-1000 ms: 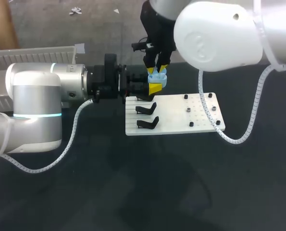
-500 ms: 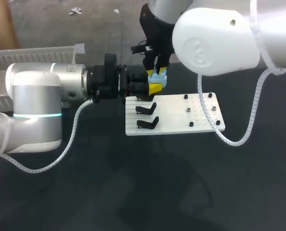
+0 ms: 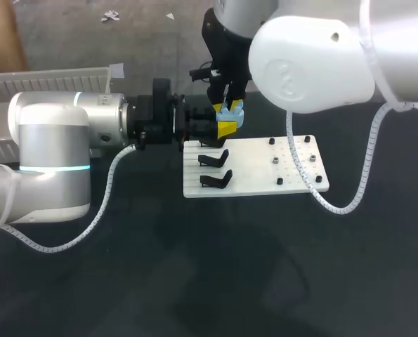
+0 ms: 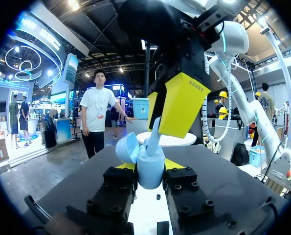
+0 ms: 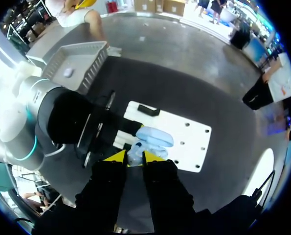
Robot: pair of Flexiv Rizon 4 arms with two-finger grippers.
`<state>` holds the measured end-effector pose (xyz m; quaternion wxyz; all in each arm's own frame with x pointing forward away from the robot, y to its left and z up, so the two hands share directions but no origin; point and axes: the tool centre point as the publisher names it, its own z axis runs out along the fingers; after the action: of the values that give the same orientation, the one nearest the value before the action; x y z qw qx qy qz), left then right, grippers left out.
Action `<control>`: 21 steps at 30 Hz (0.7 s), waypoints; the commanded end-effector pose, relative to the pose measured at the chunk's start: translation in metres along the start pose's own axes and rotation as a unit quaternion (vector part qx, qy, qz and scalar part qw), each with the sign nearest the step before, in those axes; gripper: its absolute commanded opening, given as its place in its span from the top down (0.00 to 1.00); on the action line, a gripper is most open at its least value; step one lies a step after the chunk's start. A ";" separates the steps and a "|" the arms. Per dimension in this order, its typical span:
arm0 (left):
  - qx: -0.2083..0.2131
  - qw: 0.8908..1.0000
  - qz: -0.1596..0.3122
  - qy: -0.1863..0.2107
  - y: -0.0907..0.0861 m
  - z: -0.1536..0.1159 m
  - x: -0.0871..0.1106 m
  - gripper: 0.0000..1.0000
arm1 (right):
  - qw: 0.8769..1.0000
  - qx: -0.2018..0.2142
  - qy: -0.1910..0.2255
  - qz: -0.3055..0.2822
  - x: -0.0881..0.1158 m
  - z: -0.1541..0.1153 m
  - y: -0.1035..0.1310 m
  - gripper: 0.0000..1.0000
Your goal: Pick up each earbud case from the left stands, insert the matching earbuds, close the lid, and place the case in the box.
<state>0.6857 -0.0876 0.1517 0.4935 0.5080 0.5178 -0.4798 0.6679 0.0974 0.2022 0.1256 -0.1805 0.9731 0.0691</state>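
My left arm (image 3: 54, 147) comes in from the frame's left and lies level across the upper middle. Left jaws are pinching the earbud case (image 3: 231, 116), pale blue, just above the far-left corner of the white board (image 3: 265, 172). In the left wrist view the case sits upright between my two black fingers (image 4: 118, 183), both touching it, one on each side. Its lid (image 4: 127, 147) is flipped open and leans off to one side.

My right arm (image 3: 314, 56) drops in from the upper right, w/ the right jaws pointing straight down over the case. Their yellow tips (image 4: 182, 105) stand close together, nipping a small pale earbud (image 4: 155, 138) whose lower end meets the open case. Can't tell how deep it sits.

The board lies on the dark counter (image 3: 194, 281), approx. frame centre. Three black stands (image 3: 214, 158) sit on its left part, all bare, w/ small black pegs (image 3: 279, 181) dotted over the right part. The box (image 3: 47, 78), a pale ribbed tray, sits at the upper left, behind my left arm and well apart from the case.
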 end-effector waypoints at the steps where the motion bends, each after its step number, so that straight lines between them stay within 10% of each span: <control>1: -0.002 1.000 0.001 -0.001 -0.001 0.000 0.001 1.00 | 1.000 0.002 0.002 0.000 -0.002 0.001 0.000 1.00; 21: -0.002 1.000 0.001 -0.001 -0.001 0.000 0.001 1.00 | 1.000 0.001 0.008 0.002 -0.004 0.003 -0.004 1.00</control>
<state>0.6857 -0.0876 0.1517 0.4935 0.5080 0.5178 -0.4798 0.6712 0.0950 0.1996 0.1204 -0.1779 0.9743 0.0670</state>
